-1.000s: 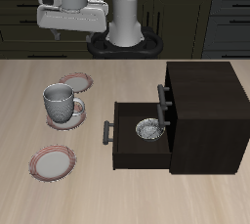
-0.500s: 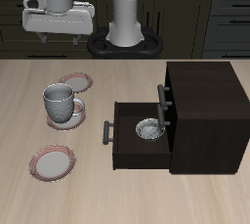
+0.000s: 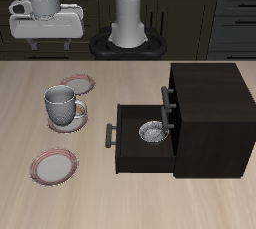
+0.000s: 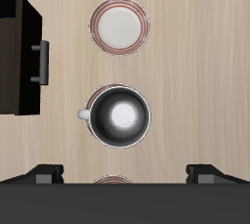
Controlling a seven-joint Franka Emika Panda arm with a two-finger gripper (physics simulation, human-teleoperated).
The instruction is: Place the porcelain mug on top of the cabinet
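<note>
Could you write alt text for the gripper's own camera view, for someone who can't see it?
Looking straight down, a grey-white porcelain mug stands upright on a plate on a wooden table, directly beneath the gripper, whose open jaws are well apart. A pink-rimmed plate lies beyond it, the dark cabinet to one side.

1. In the wrist view, the cabinet (image 4: 20, 60) is cut off by the frame edge at 9 o'clock.
2. A pink-rimmed plate (image 4: 115, 179) is mostly hidden behind the gripper body.
3. The fingertips are seen.

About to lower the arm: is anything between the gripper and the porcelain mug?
Nothing visible. The open gripper hangs above the porcelain mug, with bare air between; one plate lies under it, the others beside it.
</note>
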